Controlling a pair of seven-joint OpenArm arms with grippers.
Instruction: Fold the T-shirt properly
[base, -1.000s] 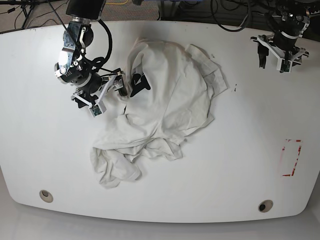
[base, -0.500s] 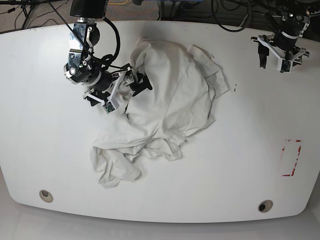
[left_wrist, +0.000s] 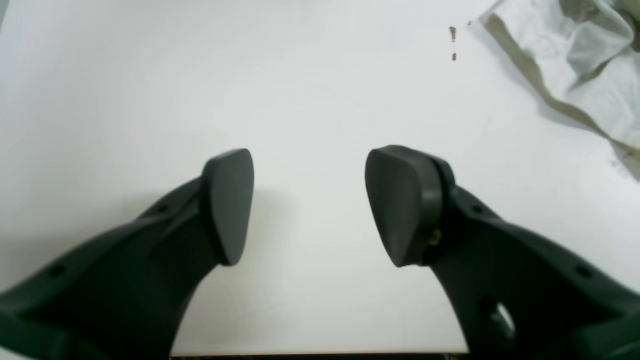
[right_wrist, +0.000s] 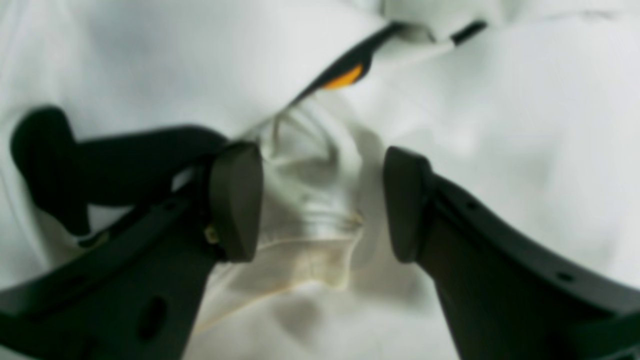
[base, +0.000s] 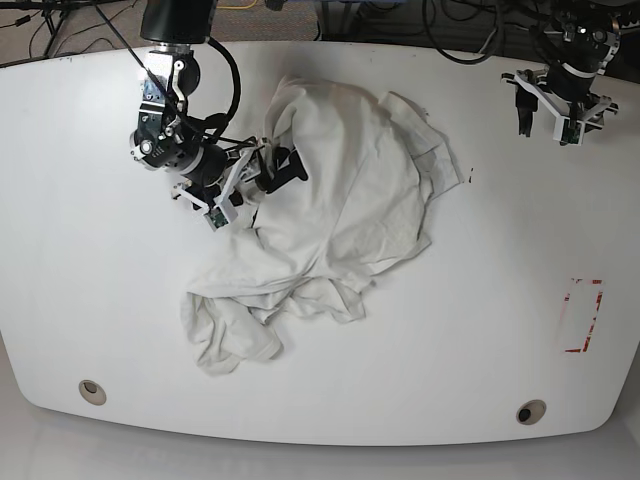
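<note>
One bunched fold of the T-shirt (right_wrist: 310, 210) lies between the right gripper (right_wrist: 322, 202) fingers, which stand apart. Well away from the shirt, the left gripper (left_wrist: 309, 207) hangs with jaws apart over the table (left_wrist: 150, 75).

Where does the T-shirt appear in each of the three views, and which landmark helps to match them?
Base: the T-shirt lies crumpled in the middle of the white table.
Left wrist: only its edge shows in the top right corner.
Right wrist: it fills the picture, a fold between the right gripper's open jaws.
Shared landmark: the T-shirt itself.
</note>
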